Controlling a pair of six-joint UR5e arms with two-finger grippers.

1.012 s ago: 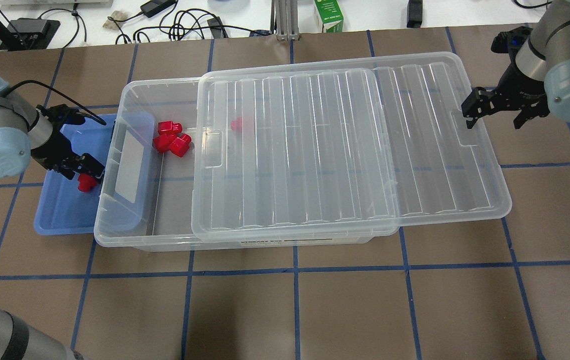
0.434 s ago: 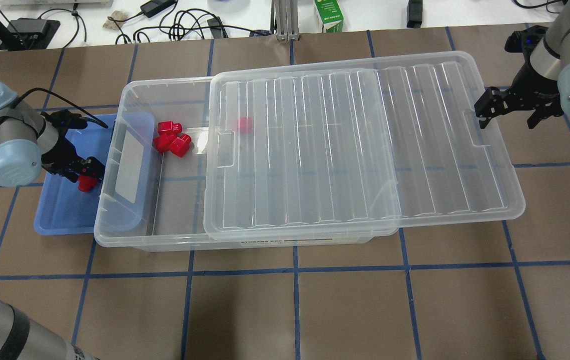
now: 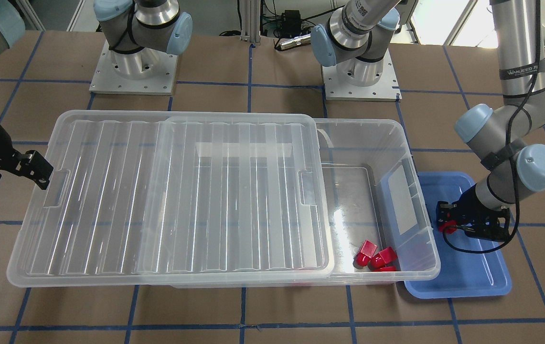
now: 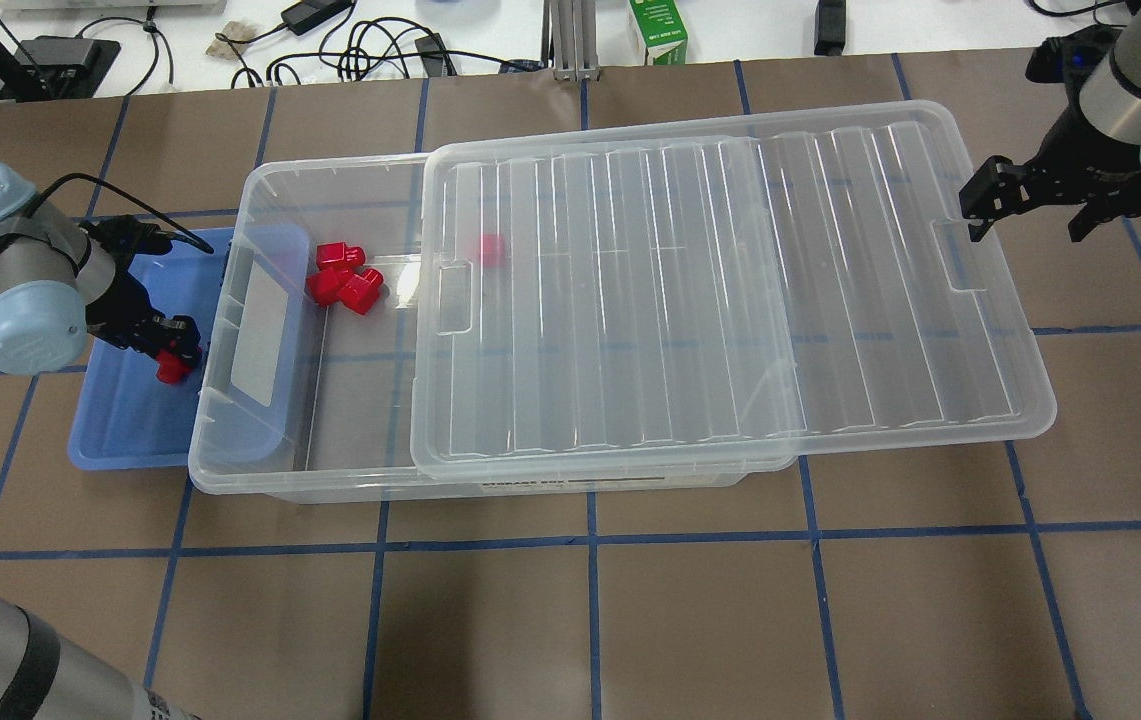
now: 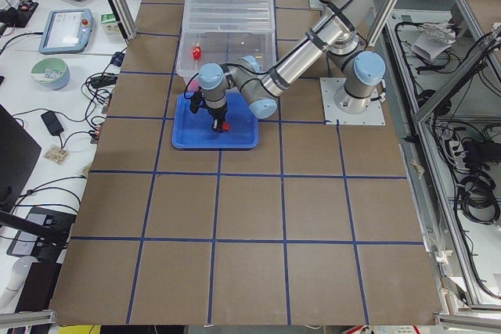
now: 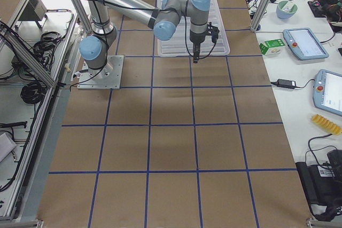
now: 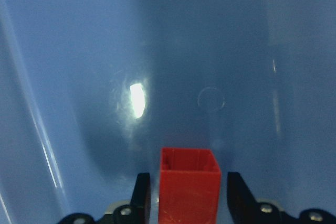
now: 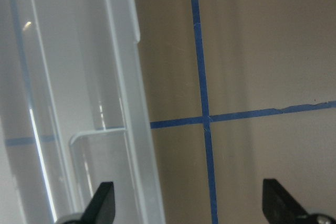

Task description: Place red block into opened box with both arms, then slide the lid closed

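The red block point(image 4: 170, 368) lies in the blue tray point(image 4: 120, 430). My left gripper point(image 4: 166, 350) is lowered over it, open. In the left wrist view the fingers flank the red block point(image 7: 189, 184) with thin gaps on both sides. The clear box point(image 4: 260, 180) stands beside the tray. Its lid point(image 4: 730, 290) is slid toward the right, leaving the left end uncovered. My right gripper point(image 4: 1027, 215) hangs wide open just off the lid's right short end, holding nothing. In the right wrist view the lid point(image 8: 79, 77) edge lies beside one finger.
A bunch of red pieces point(image 4: 342, 278) sits in the box's uncovered end. Another red piece point(image 4: 490, 250) shows through the lid. Cables and a green carton point(image 4: 658, 30) lie beyond the table's far edge. Brown paper with blue tape lines covers the table.
The lid slid further right, widening the box's opening. My right gripper then drew up and away from the lid's end. My left gripper settled closer over the red block.
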